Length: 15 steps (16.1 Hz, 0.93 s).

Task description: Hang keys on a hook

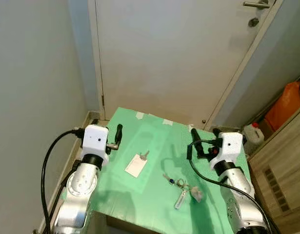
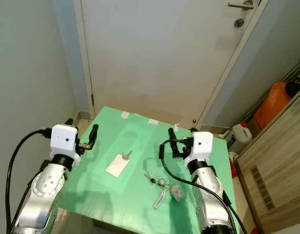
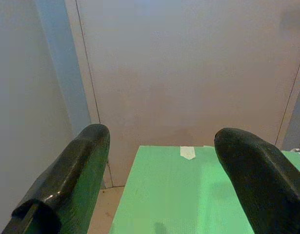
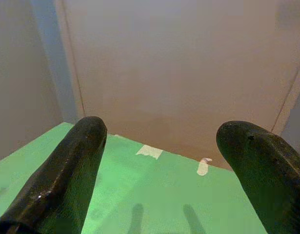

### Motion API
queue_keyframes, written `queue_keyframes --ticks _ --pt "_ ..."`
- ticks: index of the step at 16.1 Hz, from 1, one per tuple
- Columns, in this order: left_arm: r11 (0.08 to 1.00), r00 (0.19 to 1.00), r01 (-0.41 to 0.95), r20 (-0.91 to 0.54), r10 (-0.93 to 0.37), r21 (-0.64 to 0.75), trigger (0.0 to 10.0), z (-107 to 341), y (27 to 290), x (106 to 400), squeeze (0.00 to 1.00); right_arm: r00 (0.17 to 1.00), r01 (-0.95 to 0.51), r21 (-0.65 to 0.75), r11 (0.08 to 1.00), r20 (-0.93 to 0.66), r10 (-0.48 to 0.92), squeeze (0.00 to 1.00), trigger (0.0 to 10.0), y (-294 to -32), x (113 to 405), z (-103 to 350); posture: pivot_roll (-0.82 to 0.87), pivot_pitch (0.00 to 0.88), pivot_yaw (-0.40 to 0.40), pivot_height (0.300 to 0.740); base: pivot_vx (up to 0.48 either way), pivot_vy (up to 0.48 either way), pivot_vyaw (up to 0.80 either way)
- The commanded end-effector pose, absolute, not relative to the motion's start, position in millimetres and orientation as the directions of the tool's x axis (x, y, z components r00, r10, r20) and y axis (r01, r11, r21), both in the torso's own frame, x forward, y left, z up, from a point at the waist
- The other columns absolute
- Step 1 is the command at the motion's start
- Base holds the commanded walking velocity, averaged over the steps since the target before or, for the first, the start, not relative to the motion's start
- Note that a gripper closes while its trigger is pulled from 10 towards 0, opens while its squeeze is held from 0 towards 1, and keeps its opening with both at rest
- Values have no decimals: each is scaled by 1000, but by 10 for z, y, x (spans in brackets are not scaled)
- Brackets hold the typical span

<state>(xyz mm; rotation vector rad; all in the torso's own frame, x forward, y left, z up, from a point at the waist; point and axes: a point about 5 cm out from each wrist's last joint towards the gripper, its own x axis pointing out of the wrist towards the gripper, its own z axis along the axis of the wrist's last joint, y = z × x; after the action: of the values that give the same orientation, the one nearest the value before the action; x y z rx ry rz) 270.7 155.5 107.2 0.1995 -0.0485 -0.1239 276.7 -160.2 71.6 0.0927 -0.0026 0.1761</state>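
Observation:
A green table (image 1: 150, 134) stands in front of a closed white door (image 1: 169, 58). On it lies a single key with a white tag (image 1: 136, 164), just left of the middle. A bunch of keys (image 1: 181, 190) with fobs lies nearer the front right. My left gripper (image 1: 118, 135) hovers over the table's left edge, open and empty, about a hand's width left of the tagged key. My right gripper (image 1: 191, 142) hangs over the right side, behind the bunch, also open and empty. In each wrist view the fingers (image 3: 76, 165) (image 4: 71, 161) stand wide apart, pointing at the door.
A grey wall closes the left side. The door handle (image 1: 257, 4) is at the upper right. Right of the table stand a wooden cabinet (image 1: 281, 175), a white jug (image 1: 253, 131) and an orange bag (image 1: 285, 105). Strips of white tape (image 1: 167, 122) mark the table's far edge.

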Motion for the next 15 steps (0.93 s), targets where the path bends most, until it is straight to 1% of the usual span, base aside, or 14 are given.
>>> queue_keyframes --ticks 1,6,7,12,15 --pt "968 988 145 19 -152 204 10000 1064 1508 2730 0 985 -173 68 983 33 172 0 10000 -1635 2783 761 34 0 -88 740 409 -247 0" --pt "953 975 215 6 -222 212 10000 1050 1412 2700 0 985 -174 64 983 20 174 0 10000 -1636 2761 739 34 0 -84 740 409 -247 0" --pt "953 974 218 6 -224 210 10000 1050 1409 2698 0 984 -176 63 982 19 175 0 10000 -1633 2761 738 34 0 -85 740 420 0 0" --pt "953 973 227 -11 -230 200 10000 1022 1400 2715 0 978 -207 39 978 11 207 0 10000 -1617 2744 728 30 7 -99 740 0 0 0" --pt "959 976 216 -31 -214 184 10000 995 1438 2755 0 978 -208 36 978 6 208 0 10000 -1630 2729 717 27 8 -105 740 0 0 0"
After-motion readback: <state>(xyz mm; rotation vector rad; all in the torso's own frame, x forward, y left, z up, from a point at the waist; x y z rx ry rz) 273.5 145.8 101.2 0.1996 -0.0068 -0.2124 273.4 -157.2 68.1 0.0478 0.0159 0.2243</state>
